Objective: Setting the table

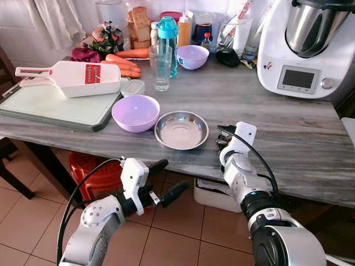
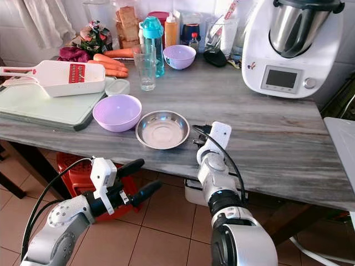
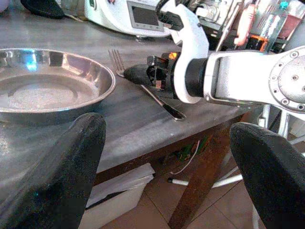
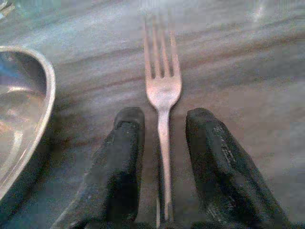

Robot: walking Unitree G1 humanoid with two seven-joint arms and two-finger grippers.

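Note:
A metal fork [image 4: 163, 90] lies flat on the grey wooden table [image 1: 288, 133], just right of a round steel plate [image 1: 181, 130]. My right gripper [image 4: 164, 117] rests low over the fork's handle. Its fingers [image 4: 125, 143] stand open on either side, with a small gap to the handle. The fork's tines [image 3: 114, 59] point away from the table's front edge. A purple bowl [image 1: 135, 112] sits left of the plate, with a clear glass [image 1: 161, 67] behind it. My left gripper [image 1: 166, 180] hangs open and holds nothing in front of the table's front edge, over the tiled floor.
A green cutting board [image 1: 50, 105] with a white slicer [image 1: 72, 77] fills the left end. Carrots [image 1: 125, 61], a teal bottle [image 1: 168, 39] and a small purple bowl [image 1: 192, 56] stand behind. A kitchen machine [image 1: 305, 50] is at the back right. A red stool [image 1: 91, 169] and a white box [image 1: 213, 197] sit under the table.

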